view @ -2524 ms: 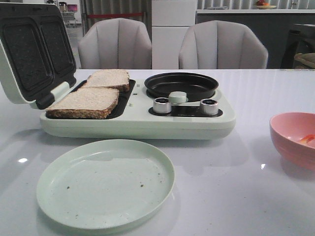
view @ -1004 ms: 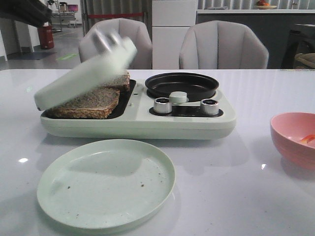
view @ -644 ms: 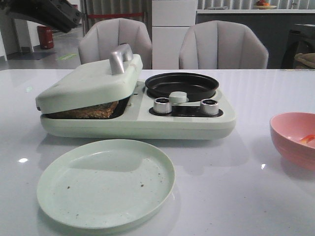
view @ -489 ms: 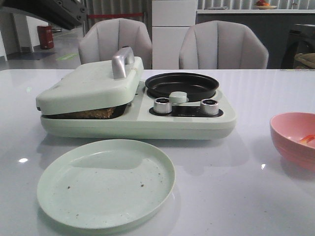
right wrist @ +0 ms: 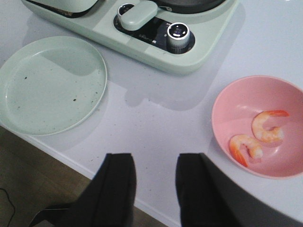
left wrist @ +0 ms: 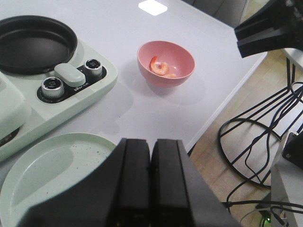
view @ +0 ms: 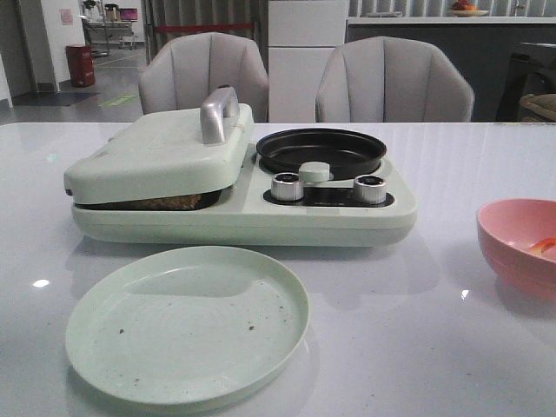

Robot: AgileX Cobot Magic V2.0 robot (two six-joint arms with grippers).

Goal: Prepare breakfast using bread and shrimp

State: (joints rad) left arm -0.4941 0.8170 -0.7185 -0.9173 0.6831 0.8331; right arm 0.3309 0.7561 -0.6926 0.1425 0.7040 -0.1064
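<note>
The bread (view: 165, 202) shows only as a brown edge under the pale green lid (view: 161, 148) of the sandwich maker, which lies down on it. Two curled orange shrimp (right wrist: 267, 126) lie in the pink bowl (right wrist: 236, 101) at the table's right; the front view shows one shrimp (view: 543, 246) in that bowl (view: 512, 261). My left gripper (left wrist: 150, 142) is shut with nothing in it, high above the table edge by the green plate (left wrist: 47, 165). My right gripper (right wrist: 155, 163) is open and empty over the table's near edge, beside the bowl. Neither gripper shows in the front view.
A black round pan (view: 320, 149) sits on the maker's right half, behind two silver knobs (view: 286, 186). The empty green plate (view: 187, 321) lies in front of the maker. Two grey chairs (view: 395, 82) stand behind the table. Cables (left wrist: 255, 142) lie on the floor.
The maker's lid has swung from upright down onto the bread, hiding most of it. The dark arm at the upper left has left the front view.
</note>
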